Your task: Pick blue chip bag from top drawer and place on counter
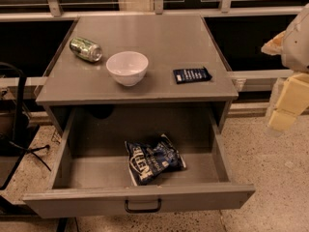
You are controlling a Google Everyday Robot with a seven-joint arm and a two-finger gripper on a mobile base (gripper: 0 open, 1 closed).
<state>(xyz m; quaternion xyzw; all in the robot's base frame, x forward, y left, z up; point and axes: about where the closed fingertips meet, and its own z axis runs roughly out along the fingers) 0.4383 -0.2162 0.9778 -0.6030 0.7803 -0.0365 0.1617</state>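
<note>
The blue chip bag (153,160) lies crumpled on the floor of the open top drawer (63,158), near its middle and front, white lettering facing up. The drawer is pulled out fully, its black handle (143,207) on the front panel. The grey counter (159,42) is above it. My gripper (286,105) hangs at the far right edge of the view, to the right of the cabinet and away from the drawer and the bag. It holds nothing that I can see.
On the counter stand a white bowl (127,67) at centre left, a green can (86,49) lying on its side at back left, and a small flat dark blue packet (191,75) at right. Black stand legs (24,149) are on the floor at left.
</note>
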